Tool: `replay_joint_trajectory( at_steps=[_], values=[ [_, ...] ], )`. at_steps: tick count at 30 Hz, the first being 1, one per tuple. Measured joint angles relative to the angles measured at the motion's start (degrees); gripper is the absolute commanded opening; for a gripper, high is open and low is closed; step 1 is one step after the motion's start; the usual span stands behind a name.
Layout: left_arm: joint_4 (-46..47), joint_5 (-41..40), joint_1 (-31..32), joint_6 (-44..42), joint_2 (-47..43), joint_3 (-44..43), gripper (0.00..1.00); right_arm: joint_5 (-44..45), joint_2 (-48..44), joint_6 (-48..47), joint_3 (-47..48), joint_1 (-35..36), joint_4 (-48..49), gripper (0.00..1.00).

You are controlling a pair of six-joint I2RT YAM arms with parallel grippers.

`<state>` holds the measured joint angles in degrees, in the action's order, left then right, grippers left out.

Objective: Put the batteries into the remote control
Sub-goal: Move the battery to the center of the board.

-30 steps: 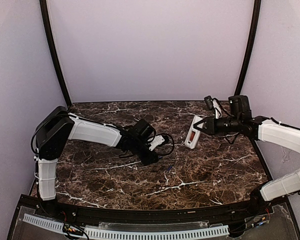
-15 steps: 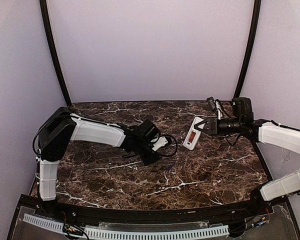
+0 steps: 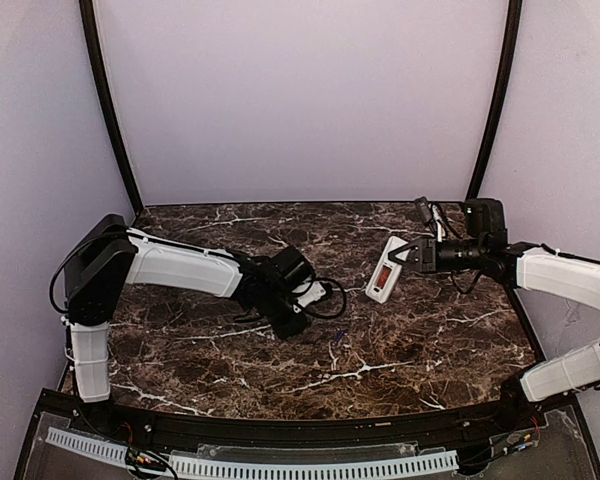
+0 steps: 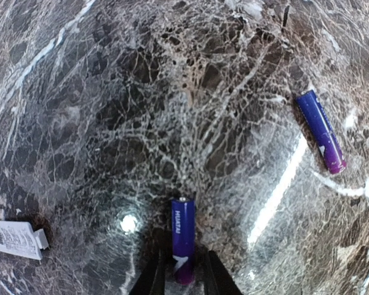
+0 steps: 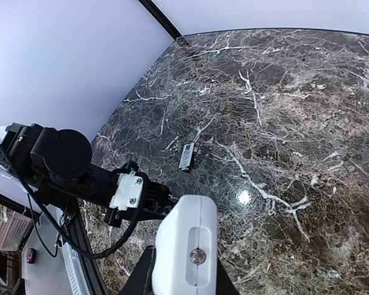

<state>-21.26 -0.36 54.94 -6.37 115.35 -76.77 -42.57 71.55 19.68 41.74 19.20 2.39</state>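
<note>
The white remote control [image 3: 384,268] hangs above the table's right side, tilted, with its recessed bay showing reddish. My right gripper [image 3: 400,257] is shut on its upper end. In the right wrist view my gripper [image 5: 179,273] grips the remote's [image 5: 186,243] end from both sides. Two bluish-purple batteries lie on the marble. One battery [image 4: 183,241] lies with its near end between the tips of my open left gripper [image 4: 183,278], with small gaps on both sides. The second battery [image 4: 320,130] lies further off to the right. In the top view my left gripper [image 3: 305,322] is low, beside the batteries [image 3: 333,342].
A small white battery cover lies flat on the marble, seen in the left wrist view [image 4: 15,238] and in the right wrist view [image 5: 186,156]. The left arm's black wrist and cable [image 5: 111,187] sit to the left of the held remote. Lilac walls enclose the dark marble table [image 3: 430,330].
My left arm has shifted left and a little toward the table's near edge, staying low by the batteries. My right gripper with the remote has stayed nearly still.
</note>
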Motion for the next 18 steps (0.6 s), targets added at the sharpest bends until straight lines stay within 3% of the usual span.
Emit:
replay_joint_trajectory(
  at_steps=[11, 18],
  values=[
    [-3.7, -0.6, 0.7, 1.3, -1.7, -0.7, 0.51, -4.7, -1.0, 1.2, -5.3, -3.1, 6.7, 0.00],
    [-4.2, 1.5, 2.8, 3.6, -3.1, -5.1, 0.52, -6.4, -3.0, 2.0, -8.3, -5.8, 9.7, 0.00]
  ],
)
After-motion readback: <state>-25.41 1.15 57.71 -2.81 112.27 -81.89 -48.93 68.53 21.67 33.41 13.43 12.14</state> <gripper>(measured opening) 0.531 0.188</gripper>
